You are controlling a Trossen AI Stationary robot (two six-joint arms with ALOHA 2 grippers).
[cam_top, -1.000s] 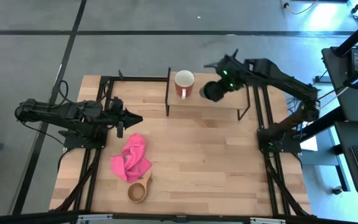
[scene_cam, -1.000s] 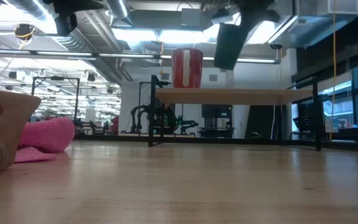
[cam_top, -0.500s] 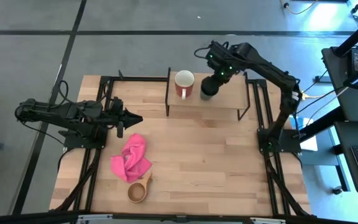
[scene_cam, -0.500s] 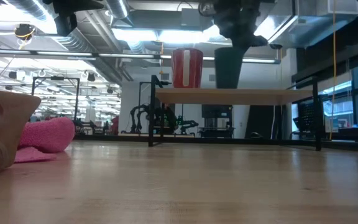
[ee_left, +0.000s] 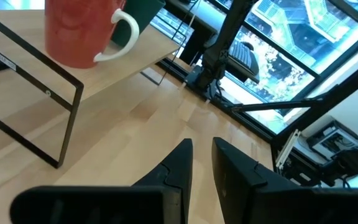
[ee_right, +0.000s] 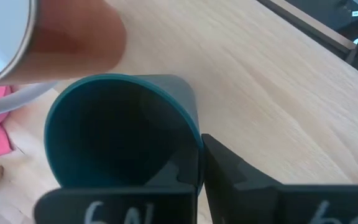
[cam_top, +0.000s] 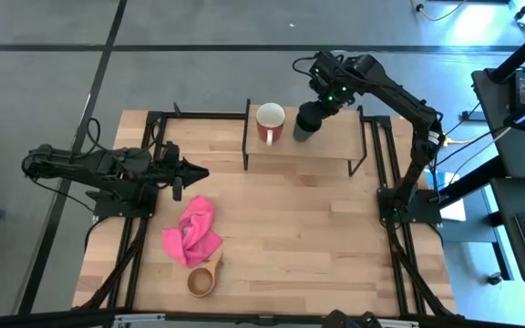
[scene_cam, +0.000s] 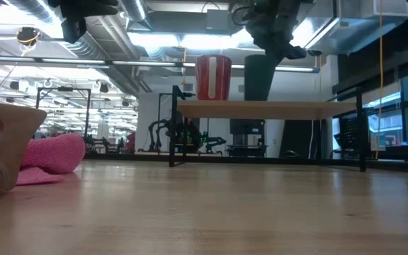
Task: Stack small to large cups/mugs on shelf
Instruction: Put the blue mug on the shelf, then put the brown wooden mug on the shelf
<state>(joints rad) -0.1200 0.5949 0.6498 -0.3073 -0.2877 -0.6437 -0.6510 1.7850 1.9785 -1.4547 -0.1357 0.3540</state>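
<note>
Dark green cup [cam_top: 304, 128] stands upright on the light wooden shelf board [cam_top: 335, 141], just beside the red mug with white inside [cam_top: 270, 122]. Right gripper [cam_top: 318, 107] clamps its rim from above. Left gripper [cam_top: 190, 171], fingers nearly together, waits well apart.

A crumpled pink cloth [cam_top: 191, 232] lies on the wooden desk [cam_top: 308, 228], toward its left front; grey floor surrounds the desk.
</note>
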